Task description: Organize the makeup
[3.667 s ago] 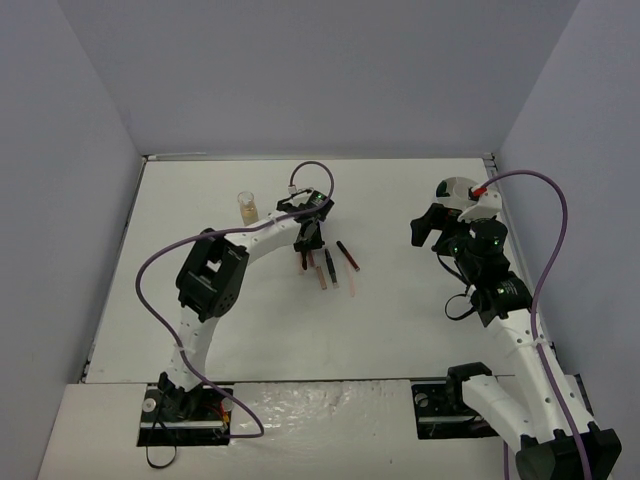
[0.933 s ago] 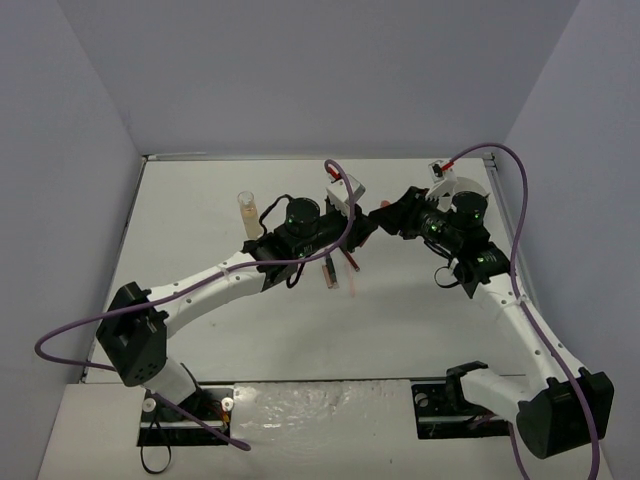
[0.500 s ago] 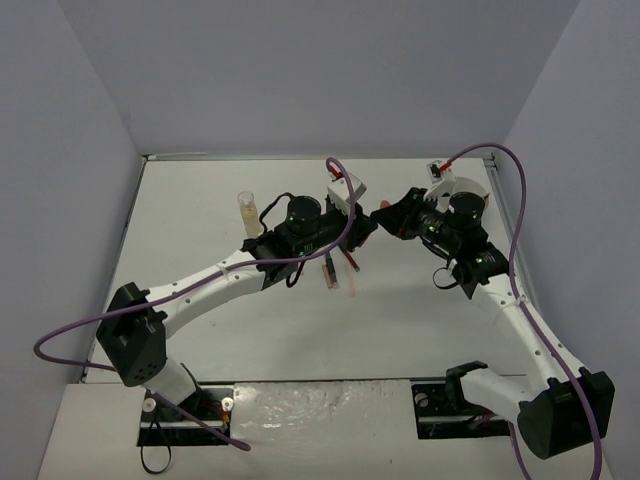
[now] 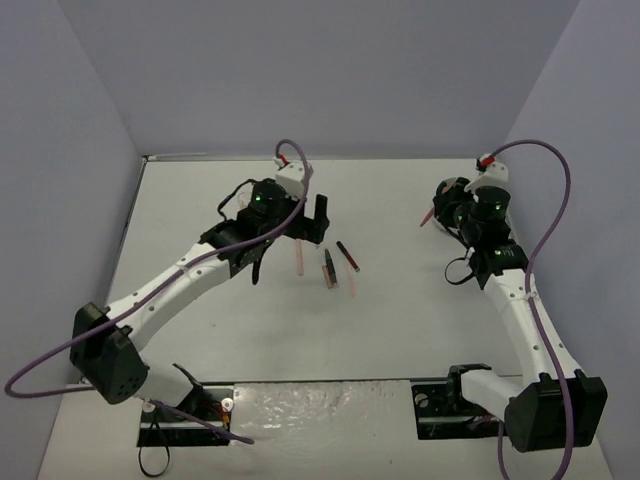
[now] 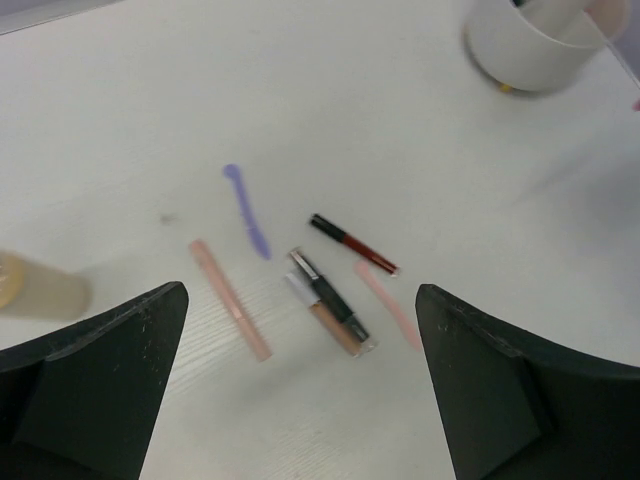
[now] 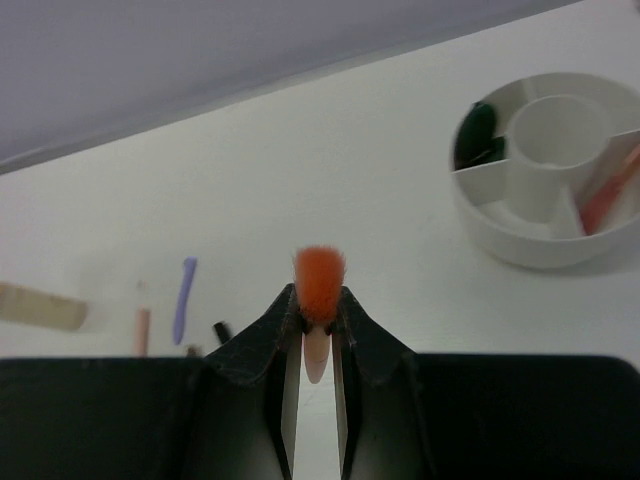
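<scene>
My right gripper (image 6: 318, 300) is shut on a brush (image 6: 320, 275) with orange bristles and a pale pink handle, held above the table left of the white divided bowl (image 6: 520, 240). In the top view that gripper (image 4: 441, 207) holds the brush (image 4: 427, 217) at the back right. My left gripper (image 5: 300, 295) hangs wide open and empty over the loose makeup: a lilac stick (image 5: 246, 208), a pink stick (image 5: 230, 300), a black-and-red stick (image 5: 352, 244), a black tube beside a beige tube (image 5: 330, 305) and a pale pink stick (image 5: 388, 305). From above it (image 4: 312, 222) is just left of those sticks (image 4: 328, 268).
The bowl holds a dark green disc (image 6: 478, 130) and a reddish stick (image 6: 610, 190) in its outer compartments. A beige-liquid bottle (image 5: 35, 285) stands left of the sticks; my left arm hides it in the top view. Grey walls close the table on three sides.
The two grippers met at the table's middle. My left one has opened and pulled back left; my right one has drawn back right with the brush.
</scene>
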Controlling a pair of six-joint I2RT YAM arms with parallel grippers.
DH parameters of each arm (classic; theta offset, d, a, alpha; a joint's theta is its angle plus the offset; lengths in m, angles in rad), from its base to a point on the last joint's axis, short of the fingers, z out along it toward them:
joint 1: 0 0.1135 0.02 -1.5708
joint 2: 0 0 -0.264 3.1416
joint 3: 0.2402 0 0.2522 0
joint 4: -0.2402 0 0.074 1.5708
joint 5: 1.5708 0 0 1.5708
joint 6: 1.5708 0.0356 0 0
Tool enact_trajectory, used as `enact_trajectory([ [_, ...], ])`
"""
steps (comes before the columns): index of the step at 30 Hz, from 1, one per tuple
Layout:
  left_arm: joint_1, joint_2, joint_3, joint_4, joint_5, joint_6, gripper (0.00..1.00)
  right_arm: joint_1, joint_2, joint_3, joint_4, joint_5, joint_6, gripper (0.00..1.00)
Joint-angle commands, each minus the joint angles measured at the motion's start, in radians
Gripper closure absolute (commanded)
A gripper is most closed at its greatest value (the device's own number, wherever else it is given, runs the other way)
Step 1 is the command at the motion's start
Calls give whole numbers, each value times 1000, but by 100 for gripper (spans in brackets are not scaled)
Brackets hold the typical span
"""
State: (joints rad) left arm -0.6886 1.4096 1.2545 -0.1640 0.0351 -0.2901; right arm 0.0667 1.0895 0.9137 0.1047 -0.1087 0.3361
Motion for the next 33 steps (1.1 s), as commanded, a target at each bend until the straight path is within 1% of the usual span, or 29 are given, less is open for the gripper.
enact_trajectory([
  [1,113,-175,50,-177,-112,-15,3,-112,66,95,71,222,-84,100],
  [2,134,-192,47,-180,-113,-15,3,-129,78,107,70,235,-87,100],
  [7,283,-277,47,-311,-151,-12,3,-237,150,127,175,260,-81,100],
  [9,328,-303,38,-323,-164,-3,3,-253,191,138,194,266,-83,100],
  [13,403,-356,-3,-320,-255,38,3,-283,305,187,244,287,-110,100],
  [18,405,-375,-69,-274,-325,70,3,-301,418,239,285,288,-134,100],
  [20,413,-367,-87,-277,-350,75,3,-310,480,282,277,265,-139,100],
  [22,414,-368,-90,-275,-371,79,3,-312,498,299,279,257,-137,100],
  [24,414,-367,-101,-275,-399,88,3,-317,553,320,294,230,-121,100],
  [33,415,-352,-106,-279,-388,81,3,-319,661,347,298,147,-90,100],
])
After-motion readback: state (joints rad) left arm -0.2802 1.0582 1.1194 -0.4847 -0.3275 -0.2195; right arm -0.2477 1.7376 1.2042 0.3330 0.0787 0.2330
